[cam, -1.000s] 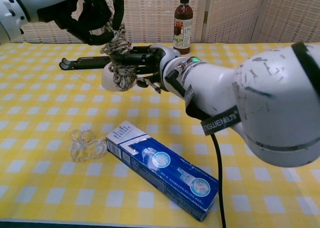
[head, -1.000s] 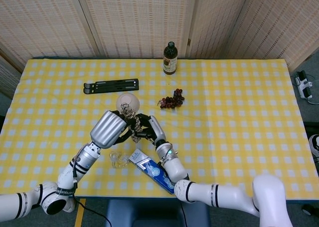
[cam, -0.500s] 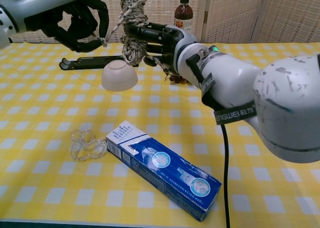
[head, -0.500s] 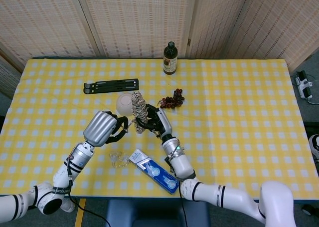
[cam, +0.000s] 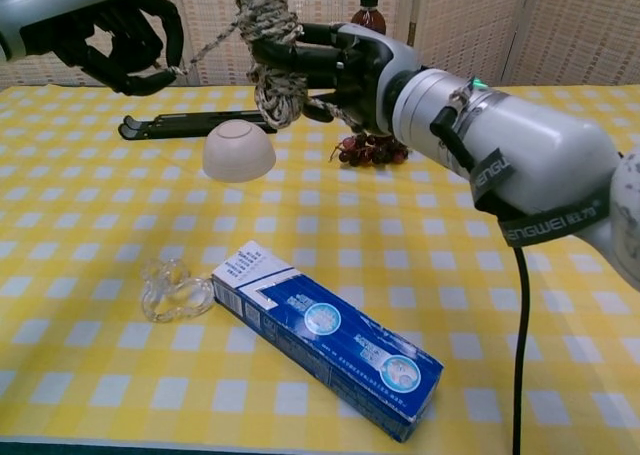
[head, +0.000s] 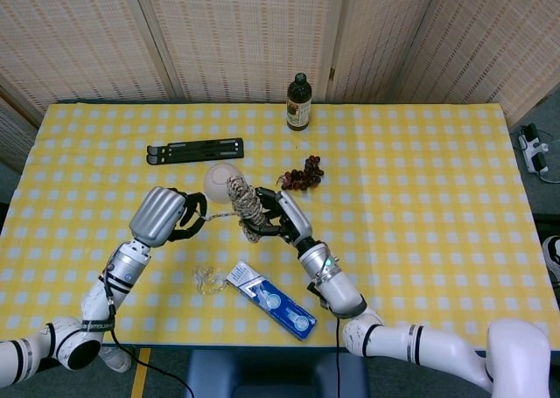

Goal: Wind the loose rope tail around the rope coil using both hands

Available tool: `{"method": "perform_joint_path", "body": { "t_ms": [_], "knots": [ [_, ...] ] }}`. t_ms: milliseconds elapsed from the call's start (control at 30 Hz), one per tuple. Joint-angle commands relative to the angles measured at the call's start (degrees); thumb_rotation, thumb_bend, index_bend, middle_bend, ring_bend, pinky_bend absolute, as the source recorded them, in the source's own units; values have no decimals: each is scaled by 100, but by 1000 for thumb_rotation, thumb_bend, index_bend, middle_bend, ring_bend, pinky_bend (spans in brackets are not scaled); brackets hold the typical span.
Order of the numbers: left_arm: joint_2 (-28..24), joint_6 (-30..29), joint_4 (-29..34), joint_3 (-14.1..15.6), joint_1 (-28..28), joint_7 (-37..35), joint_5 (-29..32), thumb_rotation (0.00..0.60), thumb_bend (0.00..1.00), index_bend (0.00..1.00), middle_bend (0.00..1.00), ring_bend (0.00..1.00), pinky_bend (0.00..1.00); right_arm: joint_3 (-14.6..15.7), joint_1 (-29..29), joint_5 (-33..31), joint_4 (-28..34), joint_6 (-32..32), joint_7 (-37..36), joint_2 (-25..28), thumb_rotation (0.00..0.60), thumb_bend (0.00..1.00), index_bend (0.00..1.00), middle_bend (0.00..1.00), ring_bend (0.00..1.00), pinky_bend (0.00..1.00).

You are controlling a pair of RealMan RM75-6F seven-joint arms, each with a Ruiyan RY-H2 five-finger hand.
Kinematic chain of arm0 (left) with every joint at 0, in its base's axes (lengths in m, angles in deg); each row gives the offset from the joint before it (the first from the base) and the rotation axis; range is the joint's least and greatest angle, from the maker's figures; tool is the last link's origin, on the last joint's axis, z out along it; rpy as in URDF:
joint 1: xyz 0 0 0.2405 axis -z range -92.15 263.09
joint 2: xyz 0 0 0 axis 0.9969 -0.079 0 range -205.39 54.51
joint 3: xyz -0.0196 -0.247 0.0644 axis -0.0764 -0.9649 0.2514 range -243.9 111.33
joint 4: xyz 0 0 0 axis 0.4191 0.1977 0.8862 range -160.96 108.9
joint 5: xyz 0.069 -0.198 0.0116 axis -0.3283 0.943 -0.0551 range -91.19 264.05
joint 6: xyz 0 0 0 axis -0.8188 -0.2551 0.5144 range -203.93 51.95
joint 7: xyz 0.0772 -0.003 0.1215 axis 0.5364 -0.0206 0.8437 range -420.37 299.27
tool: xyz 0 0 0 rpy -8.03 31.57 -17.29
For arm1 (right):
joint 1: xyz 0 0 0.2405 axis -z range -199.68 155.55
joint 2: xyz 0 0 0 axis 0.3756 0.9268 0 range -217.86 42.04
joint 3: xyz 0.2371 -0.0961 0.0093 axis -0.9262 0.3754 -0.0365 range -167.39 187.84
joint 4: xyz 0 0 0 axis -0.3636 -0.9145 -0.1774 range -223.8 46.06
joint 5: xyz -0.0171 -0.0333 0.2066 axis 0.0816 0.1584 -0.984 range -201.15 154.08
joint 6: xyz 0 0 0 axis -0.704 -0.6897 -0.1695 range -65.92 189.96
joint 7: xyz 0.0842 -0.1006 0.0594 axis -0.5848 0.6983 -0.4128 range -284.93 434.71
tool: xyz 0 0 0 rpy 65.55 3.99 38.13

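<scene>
My right hand (head: 278, 212) (cam: 335, 67) grips a coil of tan and dark braided rope (head: 244, 204) (cam: 268, 45), held upright above the table. A loose rope tail (head: 216, 214) (cam: 207, 47) runs taut from the coil to my left hand (head: 163, 215) (cam: 115, 30), which pinches its end between curled dark fingers. The two hands are apart, the left one out to the left of the coil. The coil's top is cut off by the chest view's upper edge.
An upturned white bowl (head: 220, 178) (cam: 238, 150) sits under the coil. A blue toothpaste box (head: 271, 300) (cam: 326, 335), a clear plastic piece (head: 209, 281) (cam: 175, 290), grapes (head: 300, 174) (cam: 370, 151), a black stand (head: 194, 150) (cam: 190, 125) and a brown bottle (head: 298, 103) (cam: 367, 10) lie around.
The left hand has drawn away to the left with the tail, pulling it taut. The right hand has lifted the coil and shifted it slightly right.
</scene>
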Motion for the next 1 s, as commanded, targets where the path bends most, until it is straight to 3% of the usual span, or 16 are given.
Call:
{"method": "perform_joint_path", "body": {
  "t_ms": [33, 300, 433, 533, 633, 667, 767, 867, 1000],
  "knots": [
    [-11, -12, -19, 4, -24, -23, -27, 600, 523, 633, 880, 755, 704, 153, 34, 214, 37, -119, 195, 142, 600, 510, 1000, 873, 1000, 893],
    [-25, 34, -16, 18, -26, 17, -88, 600, 523, 619, 880, 741, 704, 400, -3, 460, 194, -238, 649, 405, 600, 511, 1000, 873, 1000, 893],
    [-34, 66, 23, 38, -23, 127, -105, 600, 516, 564, 848, 710, 702, 470, -76, 308, 322, -197, 1013, 544, 600, 511, 1000, 873, 1000, 893],
    [-27, 86, 33, 46, -22, 232, -84, 600, 457, 509, 794, 673, 698, 491, -147, 5, 443, -113, 1358, 680, 600, 511, 1000, 873, 1000, 893],
    [-48, 183, 52, 81, -18, 414, 13, 600, 378, 378, 640, 562, 665, 473, -224, -371, 583, -87, 1716, 816, 600, 510, 1000, 873, 1000, 893],
    [-64, 235, 71, 90, -14, 468, 68, 600, 360, 309, 545, 489, 627, 467, -249, -503, 629, -78, 1817, 856, 600, 510, 1000, 873, 1000, 893],
    [-46, 294, 79, 97, -17, 592, 196, 600, 343, 201, 381, 347, 513, 446, -354, -930, 768, -66, 2144, 974, 600, 510, 1000, 873, 1000, 893],
    [0, 307, 7, 141, -56, 684, 284, 600, 337, 163, 315, 275, 405, 452, -455, -1175, 833, -125, 2413, 1028, 600, 511, 1000, 873, 1000, 893],
    [52, 285, -171, 215, -182, 681, 441, 600, 329, 145, 271, 235, 346, 472, -543, -1354, 916, -175, 2629, 1091, 600, 510, 1000, 873, 1000, 893]
  ]
}}
